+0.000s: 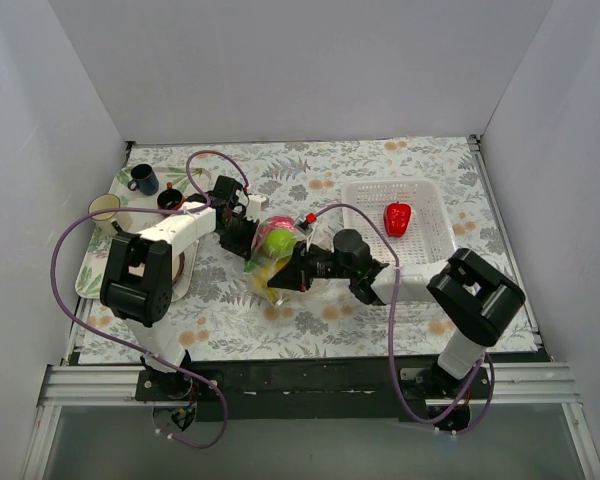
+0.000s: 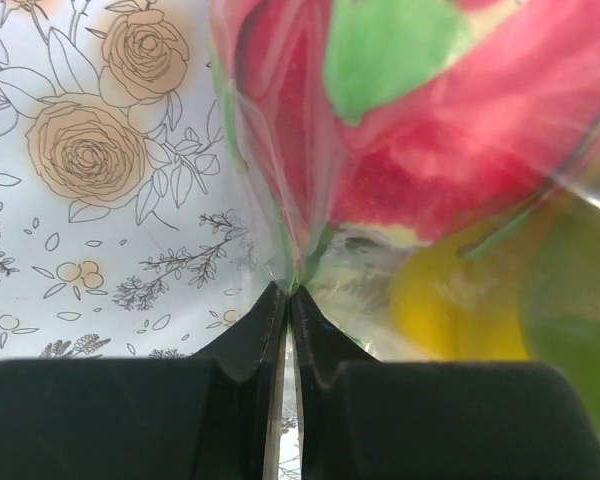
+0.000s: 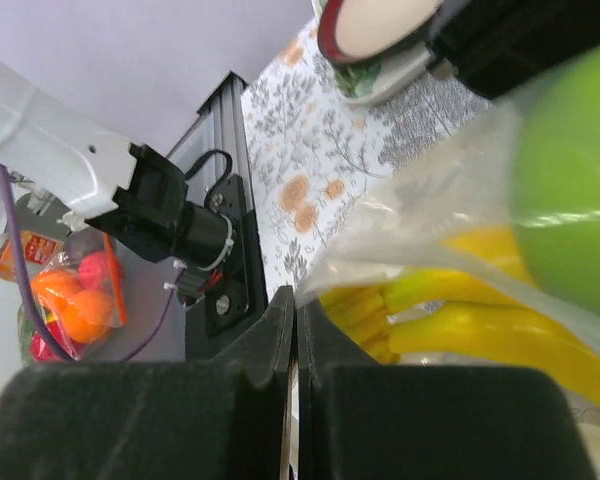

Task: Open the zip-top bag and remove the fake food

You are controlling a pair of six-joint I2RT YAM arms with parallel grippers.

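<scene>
The clear zip-top bag (image 1: 272, 268) hangs between my two grippers, just above the floral cloth at the table's middle. It holds a green apple (image 1: 279, 241), a pink-red fruit (image 1: 280, 223) and a yellow banana (image 1: 267, 278). My left gripper (image 1: 248, 238) is shut on the bag's left edge; in the left wrist view (image 2: 291, 290) the film is pinched between the jaws, with the pink-red fruit (image 2: 400, 170) and a small green piece (image 2: 385, 50) behind it. My right gripper (image 1: 294, 270) is shut on the bag's right edge (image 3: 297, 298), beside the banana (image 3: 480, 330) and apple (image 3: 570, 170). A red pepper (image 1: 398, 218) lies in the basket.
The white perforated basket (image 1: 355, 190) stands at the right rear. A tray (image 1: 88, 270) on the left holds a blue mug (image 1: 143, 179), a white mug (image 1: 105, 207), a dark mug (image 1: 169, 199) and a plate (image 3: 375, 25). White walls enclose three sides.
</scene>
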